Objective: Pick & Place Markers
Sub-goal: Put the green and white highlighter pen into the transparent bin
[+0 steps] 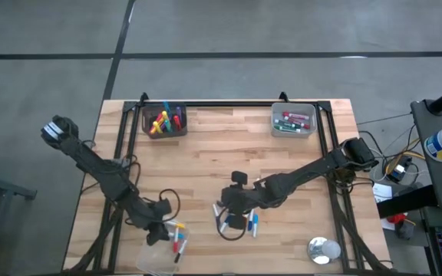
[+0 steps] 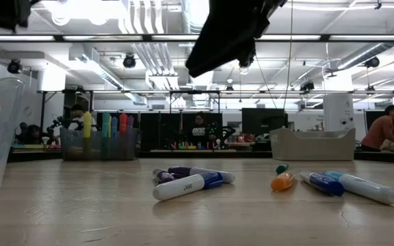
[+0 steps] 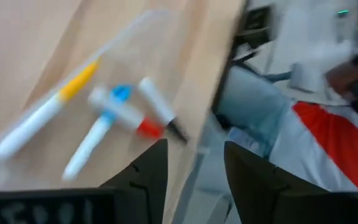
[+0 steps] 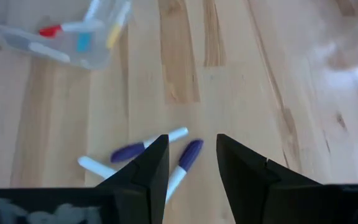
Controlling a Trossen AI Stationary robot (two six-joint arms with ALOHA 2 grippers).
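While I look straight down from above, my right gripper (image 1: 231,217) hangs over a loose cluster of markers (image 1: 236,224) near the front middle of the table (image 1: 229,146), and my left gripper (image 1: 159,232) sits beside a clear tray (image 1: 153,259) at the front left corner that already holds a few markers. Two bins stand along the far edge, the left bin (image 1: 164,120) full of upright markers and the right bin (image 1: 293,119) with markers lying flat; a small round tin (image 1: 323,249) rests at the front right. My right arm is plainly the nearer one to the loose cluster.

From table height, the cluster lies flat: a white-and-blue marker (image 2: 187,184) in front, purple ones behind it, an orange cap (image 2: 282,181) and two blue-and-white markers (image 2: 351,186) to the side. The dark gripper overhead is clear of them.

Through my left wrist camera, my fingers (image 3: 148,171) stand apart with nothing between them, and the tray's markers (image 3: 114,109) lie just ahead.

Through my right wrist camera, my fingers (image 4: 151,165) are parted and empty. A purple-capped marker (image 4: 185,158) lies directly beneath the gap, its long axis running slantwise to my jaws, with another purple one (image 4: 145,148) just beside it. I judge that neighbour the likeliest thing to get in the way.
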